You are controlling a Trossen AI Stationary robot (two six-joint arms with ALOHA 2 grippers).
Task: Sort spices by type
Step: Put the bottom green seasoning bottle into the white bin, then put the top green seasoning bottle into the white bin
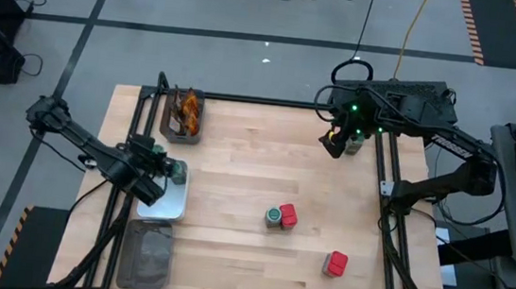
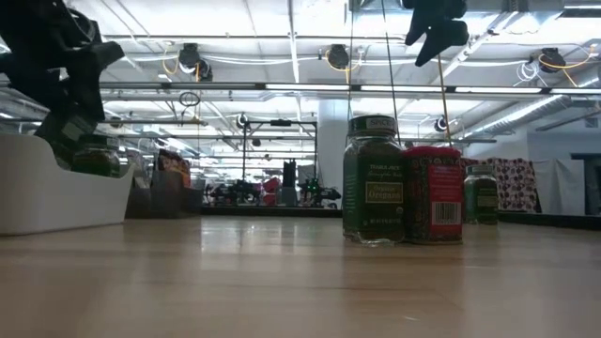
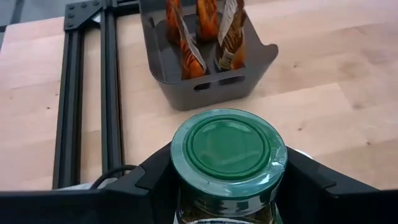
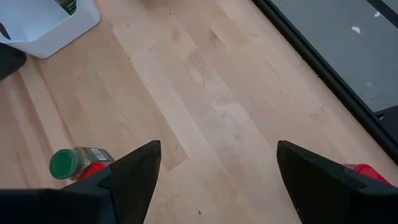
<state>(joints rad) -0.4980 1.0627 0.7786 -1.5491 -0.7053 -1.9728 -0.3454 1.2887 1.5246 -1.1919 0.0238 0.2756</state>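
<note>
My left gripper is shut on a round jar with a green lid and holds it over the far end of the white tray. A second green-lidded jar stands on the table's middle, right beside a red packet. Another red packet lies nearer the right front. Orange sachets stand upright in the dark tray. A third jar stands at the far right, next to my right gripper, which hangs open above the table with nothing between its fingers. My left gripper pinches the jar's body just under the lid between its two fingers, one on each side. The fingers slant down from the table's left. The tray's wall hides the jar's bottom, so whether it rests in the tray cannot be told.
A grey tray sits at the near left corner. Black frame rails run along the table's left and right sides. Bare wood lies between the trays and the middle jar.
</note>
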